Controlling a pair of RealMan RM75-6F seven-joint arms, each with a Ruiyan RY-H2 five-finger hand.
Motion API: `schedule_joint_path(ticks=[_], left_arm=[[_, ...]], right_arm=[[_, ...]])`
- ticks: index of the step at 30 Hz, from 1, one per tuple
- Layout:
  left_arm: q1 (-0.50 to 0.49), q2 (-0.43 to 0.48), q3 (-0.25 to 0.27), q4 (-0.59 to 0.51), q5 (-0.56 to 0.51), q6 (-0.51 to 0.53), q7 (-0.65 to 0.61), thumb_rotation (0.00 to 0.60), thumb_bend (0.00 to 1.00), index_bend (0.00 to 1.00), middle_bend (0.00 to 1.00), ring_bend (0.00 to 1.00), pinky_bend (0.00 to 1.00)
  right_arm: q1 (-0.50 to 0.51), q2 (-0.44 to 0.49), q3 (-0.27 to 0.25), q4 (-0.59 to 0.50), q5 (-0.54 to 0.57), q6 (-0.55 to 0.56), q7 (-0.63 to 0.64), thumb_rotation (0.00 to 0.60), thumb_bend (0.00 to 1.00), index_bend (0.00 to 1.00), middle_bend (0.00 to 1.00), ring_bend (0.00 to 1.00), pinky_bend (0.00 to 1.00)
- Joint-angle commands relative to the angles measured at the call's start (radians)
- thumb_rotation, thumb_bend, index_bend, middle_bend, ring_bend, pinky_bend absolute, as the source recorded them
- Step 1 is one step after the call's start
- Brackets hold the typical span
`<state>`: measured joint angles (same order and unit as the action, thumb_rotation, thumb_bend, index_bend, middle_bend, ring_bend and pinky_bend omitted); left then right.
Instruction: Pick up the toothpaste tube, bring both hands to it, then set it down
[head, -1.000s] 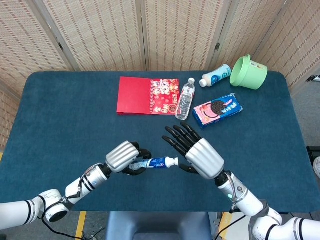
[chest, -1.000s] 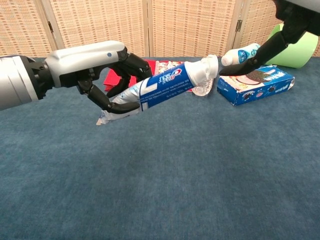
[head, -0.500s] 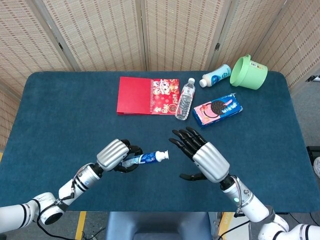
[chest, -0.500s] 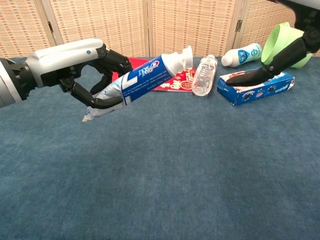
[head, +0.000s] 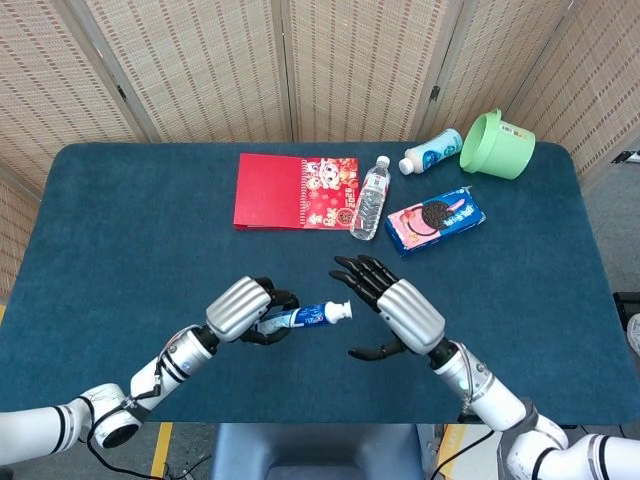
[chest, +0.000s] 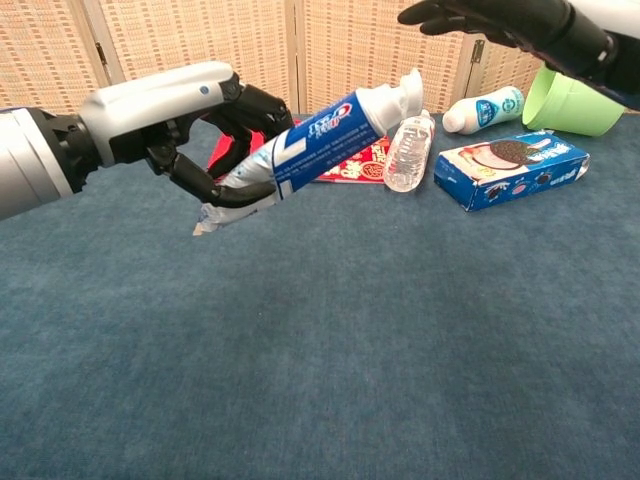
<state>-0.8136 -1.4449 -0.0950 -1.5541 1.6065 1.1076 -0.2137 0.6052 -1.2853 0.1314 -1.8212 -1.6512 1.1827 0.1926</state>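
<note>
Lab-like setup: blue table (head: 120, 200) before woven screens (head: 200, 60).

My left hand (chest: 190, 130) has a smooth silvery shell and matt black fingers (chest: 215, 190). The toothpaste tube (chest: 315, 140) looks glossy plastic. The table (chest: 350, 350) wears matt blue napped cloth. Far back, the screens (head: 200, 60) look like woven reed.

Woven folding screens (head: 300, 60) behind table (head: 120, 220)
</note>
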Motion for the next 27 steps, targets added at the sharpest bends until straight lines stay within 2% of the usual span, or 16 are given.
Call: schedule_joint_path(ticks=[1,16,27], left_arm=[[-0.003,-0.005,-0.006,-0.002,-0.005,-0.002,-0.001,0.6,0.6,0.75,0.85,0.77,0.5],[-0.014,-0.014,-0.03,-0.026,-0.016,-0.003,-0.033,0.6,0.6,0.76,0.86,0.77,0.5],[-0.019,-0.004,-0.034,-0.042,-0.031,-0.021,-0.045,0.6,0.6,0.76,0.86,0.77,0.5]], right_arm=[[0.023,-0.025,0.01,0.019,0.003,-0.012,0.04,0.014,0.0,0.0,0.0,0.0,0.0],[0.072,-0.08,0.034,0.027,0.023,-0.035,0.007,0.008,0.0,0.0,0.0,0.0,0.0],[0.092,-0.102,0.04,0.027,0.052,-0.055,-0.072,0.007,0.0,0.0,0.0,0.0,0.0]])
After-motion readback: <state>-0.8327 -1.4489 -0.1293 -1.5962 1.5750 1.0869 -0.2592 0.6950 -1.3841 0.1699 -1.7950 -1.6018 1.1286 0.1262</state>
